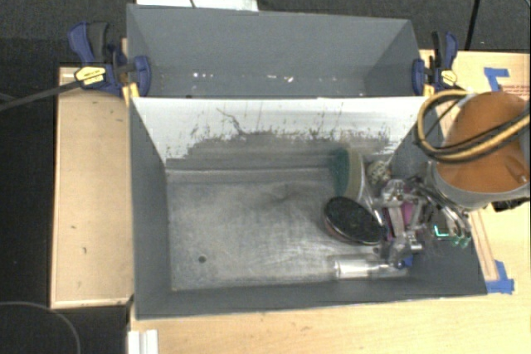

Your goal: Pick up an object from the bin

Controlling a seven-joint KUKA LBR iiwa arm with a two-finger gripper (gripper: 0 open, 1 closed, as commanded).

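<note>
Observed from above the bin [241,240]. Its contents are few and lie close together. The reference item is a dark, flat, round disc [352,220], possibly a lid, lying flat on the bin floor.

The gripper [397,243] stands just to the right of the disc, lowered into the bin and close against the disc's right edge. Contact cannot be confirmed. Whether the gripper is spread or closed cannot be told, as its lower end is lost among its own fittings. No object is seen held in it.

Just in front of the disc, beside the bin's near wall, lies a clear plastic tube [358,268]. Its long axis runs left to right, parallel to that wall. Its right end reaches the gripper's lower end and touches it, or nearly so.

Behind the disc, against the far slope, a teal sponge [339,166] with a pale backing stands on edge, apart from the gripper.

Assessment: the pick is not yet made. The tube and the disc are the nearest candidates. The tube lies to the gripper's left, so the gripper sits at its end rather than over its middle. A grasp would have to close across its short width. The flat disc offers little to grip. The tube may also roll against the wall.
</note>
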